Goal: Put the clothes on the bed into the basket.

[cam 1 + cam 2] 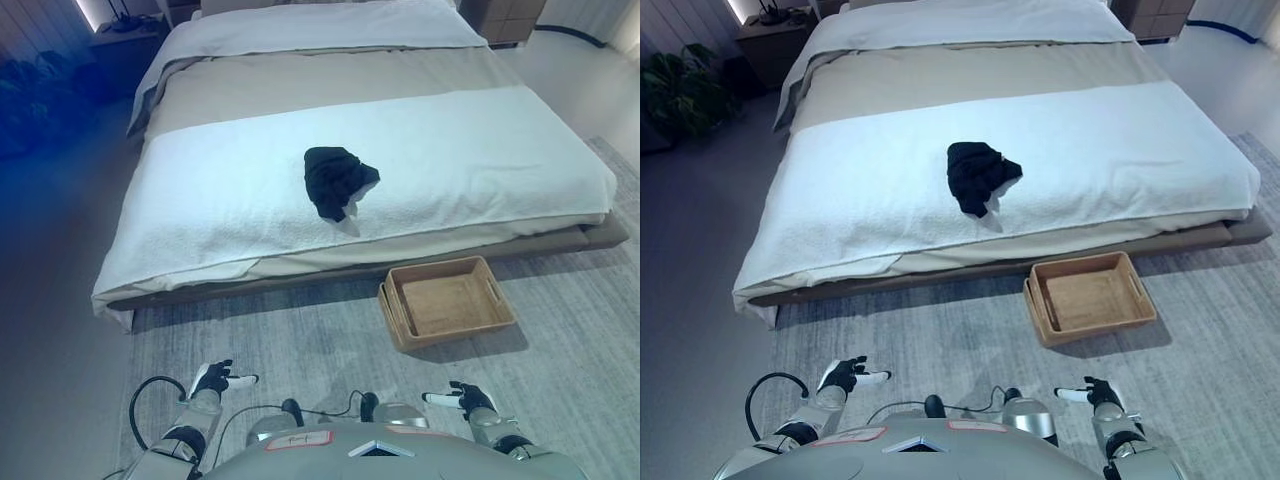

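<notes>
A crumpled black garment (338,181) with a small white patch lies on the white blanket near the foot of the bed (220,215). A shallow woven basket (447,301) stands empty on the grey rug, against the bed's foot and to the right. My left hand (216,380) is low at the bottom left, fingers relaxed and empty. My right hand (464,398) is low at the bottom right, fingers relaxed and empty. Both hands are far from the garment and the basket.
The bed has a beige cover and a white duvet further back. A nightstand (775,40) and a plant (680,95) stand at the far left. A dark cabinet (510,20) stands at the far right. The grey rug (300,340) lies before the bed.
</notes>
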Controlling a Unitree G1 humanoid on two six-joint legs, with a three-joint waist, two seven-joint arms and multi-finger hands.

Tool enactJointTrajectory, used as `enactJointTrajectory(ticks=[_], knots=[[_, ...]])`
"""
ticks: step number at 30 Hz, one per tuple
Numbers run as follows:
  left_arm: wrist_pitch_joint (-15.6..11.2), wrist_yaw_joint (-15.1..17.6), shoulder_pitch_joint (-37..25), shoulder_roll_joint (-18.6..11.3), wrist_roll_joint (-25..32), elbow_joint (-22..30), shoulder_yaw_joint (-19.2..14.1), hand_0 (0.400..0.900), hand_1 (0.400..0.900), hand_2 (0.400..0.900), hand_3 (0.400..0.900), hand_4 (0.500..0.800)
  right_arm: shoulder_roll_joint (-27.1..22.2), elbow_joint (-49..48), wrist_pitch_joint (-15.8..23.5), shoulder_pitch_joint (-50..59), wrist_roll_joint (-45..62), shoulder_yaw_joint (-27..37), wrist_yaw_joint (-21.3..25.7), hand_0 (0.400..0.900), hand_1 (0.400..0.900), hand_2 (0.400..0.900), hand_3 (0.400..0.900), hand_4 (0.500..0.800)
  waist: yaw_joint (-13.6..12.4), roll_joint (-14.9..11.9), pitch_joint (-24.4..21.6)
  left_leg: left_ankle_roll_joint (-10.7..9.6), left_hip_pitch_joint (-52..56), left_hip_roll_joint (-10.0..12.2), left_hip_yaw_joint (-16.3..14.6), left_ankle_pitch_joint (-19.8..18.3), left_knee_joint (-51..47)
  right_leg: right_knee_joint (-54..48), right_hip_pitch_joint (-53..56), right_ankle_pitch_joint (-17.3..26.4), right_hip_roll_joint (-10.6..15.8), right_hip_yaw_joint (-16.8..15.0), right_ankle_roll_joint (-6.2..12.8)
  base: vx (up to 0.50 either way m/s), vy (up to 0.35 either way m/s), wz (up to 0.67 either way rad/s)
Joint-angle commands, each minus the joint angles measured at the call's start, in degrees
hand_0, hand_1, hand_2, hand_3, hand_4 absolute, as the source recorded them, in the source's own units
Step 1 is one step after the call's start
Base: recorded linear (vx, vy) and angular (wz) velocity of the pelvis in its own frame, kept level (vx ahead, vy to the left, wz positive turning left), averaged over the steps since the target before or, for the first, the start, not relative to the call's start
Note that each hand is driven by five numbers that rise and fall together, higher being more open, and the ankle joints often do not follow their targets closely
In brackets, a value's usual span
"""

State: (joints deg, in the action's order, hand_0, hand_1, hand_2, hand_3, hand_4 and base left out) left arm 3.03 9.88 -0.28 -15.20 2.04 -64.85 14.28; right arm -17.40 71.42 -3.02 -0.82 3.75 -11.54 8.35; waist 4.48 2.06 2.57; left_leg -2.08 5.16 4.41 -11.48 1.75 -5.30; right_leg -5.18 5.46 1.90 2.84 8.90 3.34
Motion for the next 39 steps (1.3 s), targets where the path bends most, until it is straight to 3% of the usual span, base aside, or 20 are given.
enactJointTrajectory(ticks=[1, 6, 8, 9, 11, 15, 16, 17, 18, 20, 24, 27, 28, 29, 30, 31, 33, 35, 37, 39], knots=[[-1.70, 1.96, -5.69, -3.22, -0.44, 0.12, -1.16, 0.900, 0.900, 0.900, 0.900, 0.800, -1.22, 2.84, 1.14, 5.72, -1.68, -1.01, 1.01, 0.900, 0.900, 0.900, 0.900, 0.800, -1.00, -1.73, 1.93, 1.90, 2.09, -2.81, 1.67, -5.29, 0.30, 3.34, -0.12, -4.59, 2.45, -2.86, 2.74, 0.00, 0.140, -0.03], [-1.64, 2.59, -6.85, -3.77, 0.05, -0.70, -1.82, 0.900, 0.900, 0.900, 0.900, 0.800, -1.79, 2.74, 1.20, 6.97, -0.72, 0.12, 0.96, 0.900, 0.900, 0.900, 0.900, 0.800, -1.37, -1.12, 3.27, 4.67, 0.10, -5.08, 2.83, -7.03, 2.92, 15.15, -6.48, -5.85, 4.06, -4.65, 3.87, 0.01, 0.212, -0.01], [-1.58, 2.54, -7.06, -3.82, -0.06, -1.00, -1.84, 0.900, 0.900, 0.900, 0.900, 0.800, -2.12, 3.24, 1.17, 6.88, -0.22, 0.96, 1.11, 0.900, 0.900, 0.900, 0.900, 0.800, -0.92, -0.97, 4.14, 6.11, 0.23, -6.52, 3.74, -7.62, 3.79, 24.95, -10.92, -1.72, 5.57, -5.91, 4.08, 0.06, 0.318, 0.28], [-1.33, 2.27, -7.65, -4.08, 0.34, -0.54, -1.80, 0.900, 0.900, 0.900, 0.900, 0.800, -2.56, 3.47, 1.22, 6.65, 1.14, 2.28, 1.29, 0.900, 0.900, 0.900, 0.900, 0.800, 0.76, -0.74, 6.17, 7.71, 1.32, -7.89, 4.66, -7.83, 3.93, 36.99, -16.43, 3.20, 5.60, -9.39, 3.41, 0.05, 0.282, 0.23], [-1.32, 2.18, -7.62, -4.28, 0.06, -0.66, -1.75, 0.900, 0.900, 0.900, 0.900, 0.800, -2.78, 3.86, 1.35, 6.35, 2.00, 3.00, 1.41, 0.900, 0.900, 0.900, 0.900, 0.800, 1.82, 0.24, 7.16, 7.93, 2.28, -7.73, 5.28, -7.85, 3.22, 43.06, -21.53, 2.24, 3.43, -11.63, 2.59, 0.12, 0.251, 0.31], [-1.13, 1.90, -7.68, -4.66, -0.54, -0.38, -1.76, 0.900, 0.900, 0.900, 0.900, 0.800, -2.90, 4.29, 1.26, 5.00, 2.70, 4.14, 1.37, 0.900, 0.900, 0.900, 0.900, 0.800, 3.84, 1.02, 7.10, 7.50, 4.45, -7.92, 6.82, -9.02, 2.75, 38.09, -24.55, -0.87, 0.56, -12.24, 1.94, 0.25, 0.082, 0.42], [-1.30, 2.06, -8.90, -4.93, -0.59, -0.04, -1.72, 0.900, 0.900, 0.900, 0.900, 0.800, -3.17, 4.74, 1.16, 4.76, 2.99, 4.57, 1.62, 0.900, 0.900, 0.900, 0.900, 0.800, 4.94, 1.13, 7.34, 6.94, 7.07, -8.60, 7.77, -10.55, 2.33, 27.66, -24.90, -0.71, -0.51, -11.21, 2.86, 0.23, 0.027, 0.26], [-1.30, 2.06, -8.92, -4.93, -0.59, -0.05, -1.72, 0.900, 0.900, 0.900, 0.900, 0.800, -3.17, 4.74, 1.16, 4.77, 2.99, 4.57, 1.62, 0.900, 0.900, 0.900, 0.900, 0.800, 4.94, 1.22, 7.39, 6.93, 7.08, -8.50, 7.76, -10.51, 2.34, 27.27, -24.70, -0.46, -0.59, -11.15, 2.84, 0.51, 0.020, 0.38], [-1.44, 2.14, -9.43, -4.76, -0.62, -0.14, -1.82, 0.900, 0.900, 0.900, 0.900, 0.800, -3.30, 5.08, 1.01, 4.56, 2.93, 4.92, 1.61, 0.900, 0.900, 0.900, 0.900, 0.800, 5.47, 0.66, 6.93, 6.17, 10.11, -9.76, 8.65, -11.83, 1.35, 14.35, -25.00, 2.71, -2.00, -10.58, 4.82, 0.45, -0.017, 0.29], [-1.57, 1.88, -9.64, -4.25, -0.66, 0.22, -1.85, 0.900, 0.900, 0.900, 0.900, 0.800, -3.36, 4.74, 1.01, 4.18, 2.88, 5.24, 1.48, 0.900, 0.900, 0.900, 0.900, 0.800, 6.15, 0.76, 6.80, 5.16, 13.26, -10.20, 9.95, -12.93, 0.56, 4.75, -24.23, 5.70, -3.27, -9.75, 5.72, 0.45, -0.025, 0.36], [-1.93, 0.90, -8.41, -3.46, -0.68, 1.24, -1.30, 0.900, 0.900, 0.900, 0.900, 0.800, -3.61, 3.84, 1.27, 2.72, 2.62, 4.53, 0.99, 0.900, 0.900, 0.900, 0.900, 0.800, 8.05, 1.95, 4.72, 3.14, 16.29, -8.87, 12.92, -11.31, 4.13, 3.86, -22.23, 7.78, -6.53, -12.00, 3.54, 0.57, -0.124, 0.53], [-1.94, 0.98, -8.18, -2.88, -0.05, 1.41, -1.19, 0.900, 0.900, 0.900, 0.900, 0.800, -4.07, 3.16, 1.43, 2.84, 3.05, 4.47, 0.68, 0.900, 0.900, 0.900, 0.900, 0.800, 8.49, 3.14, 4.04, 0.66, 14.04, -8.37, 12.79, -5.84, 10.99, 5.32, -20.51, 7.65, -7.50, -12.49, 2.33, 0.45, -0.129, 0.35], [-2.10, 0.72, -8.59, -2.27, 0.33, 2.21, -0.12, 0.900, 0.900, 0.900, 0.900, 0.800, -4.43, 2.80, 1.59, 2.96, 3.64, 4.36, 0.75, 0.900, 0.900, 0.900, 0.900, 0.800, 8.91, 4.14, 4.20, -3.35, 10.10, -7.60, 12.68, 2.23, 21.33, 5.65, -17.35, 5.78, -8.21, -11.97, 0.20, 0.45, -0.157, 0.47], [-2.08, 0.69, -8.83, -2.03, 0.55, 2.52, 0.15, 0.900, 0.900, 0.900, 0.900, 0.800, -4.62, 2.53, 1.65, 3.06, 4.00, 4.66, 0.88, 0.900, 0.900, 0.900, 0.900, 0.800, 8.83, 4.02, 4.32, -5.66, 6.94, -7.58, 12.41, 5.94, 28.85, 5.16, -15.32, 4.89, -7.87, -11.44, -0.59, 0.45, -0.157, 0.48], [-2.08, 0.69, -8.83, -2.05, 0.55, 2.52, 0.15, 0.900, 0.900, 0.900, 0.900, 0.800, -4.60, 2.53, 1.65, 3.07, 3.99, 4.66, 0.88, 0.900, 0.900, 0.900, 0.900, 0.800, 8.86, 3.93, 4.20, -5.65, 6.76, -7.70, 12.45, 6.03, 28.87, 5.13, -15.45, 4.95, -7.74, -11.44, -0.57, 0.42, -0.182, 0.36], [-1.92, 0.84, -9.60, -1.90, 0.73, 3.20, 0.84, 0.900, 0.900, 0.900, 0.900, 0.800, -4.96, 1.86, 1.68, 3.50, 4.92, 4.87, 1.05, 0.900, 0.900, 0.900, 0.900, 0.800, 8.31, 2.93, 5.15, -7.56, 0.10, -7.68, 10.99, 9.77, 43.08, 4.31, -11.16, 2.47, -6.90, -11.26, -2.47, 0.41, -0.188, 0.16], [-1.82, 1.20, -10.20, -1.85, 0.93, 3.62, 1.23, 0.900, 0.900, 0.900, 0.900, 0.800, -5.46, 1.24, 1.73, 4.48, 5.40, 4.84, 1.36, 0.900, 0.900, 0.900, 0.900, 0.800, 6.57, 1.63, 6.67, -6.40, -5.64, -8.16, 9.64, 7.85, 51.76, 4.29, -7.73, 0.91, -6.04, -11.47, -3.35, 0.45, -0.220, 0.00], [-1.92, 1.26, -9.63, -2.28, 1.53, 3.95, 1.20, 0.900, 0.900, 0.900, 0.900, 0.800, -5.38, 0.85, 1.65, 5.06, 5.50, 4.17, 1.65, 0.900, 0.900, 0.900, 0.900, 0.800, 4.91, -0.19, 7.17, -3.09, -12.17, -5.59, 8.01, 4.73, 54.13, 5.15, -5.51, -0.81, -5.56, -12.28, -4.49, 0.38, -0.186, -0.29], [-1.98, 1.28, -8.19, -2.57, 1.94, 3.63, 0.97, 0.900, 0.900, 0.900, 0.900, 0.800, -5.07, 0.68, 1.95, 5.19, 5.41, 3.35, 1.79, 0.900, 0.900, 0.900, 0.900, 0.800, 3.18, -1.54, 7.62, -0.21, -16.70, -2.74, 7.06, 1.10, 46.66, 5.78, -2.98, -2.38, -5.56, -13.68, -4.54, 0.39, -0.106, -0.39], [-1.96, 1.24, -7.05, -2.75, 1.94, 3.47, 0.86, 0.900, 0.900, 0.900, 0.900, 0.800, -4.87, 0.62, 2.18, 5.35, 5.17, 2.62, 1.86, 0.900, 0.900, 0.900, 0.900, 0.800, 2.44, -2.05, 7.77, 0.20, -18.81, -0.57, 6.25, 1.03, 38.46, 5.96, -1.01, -4.61, -5.45, -14.21, -4.42, 0.38, -0.003, -0.15]])
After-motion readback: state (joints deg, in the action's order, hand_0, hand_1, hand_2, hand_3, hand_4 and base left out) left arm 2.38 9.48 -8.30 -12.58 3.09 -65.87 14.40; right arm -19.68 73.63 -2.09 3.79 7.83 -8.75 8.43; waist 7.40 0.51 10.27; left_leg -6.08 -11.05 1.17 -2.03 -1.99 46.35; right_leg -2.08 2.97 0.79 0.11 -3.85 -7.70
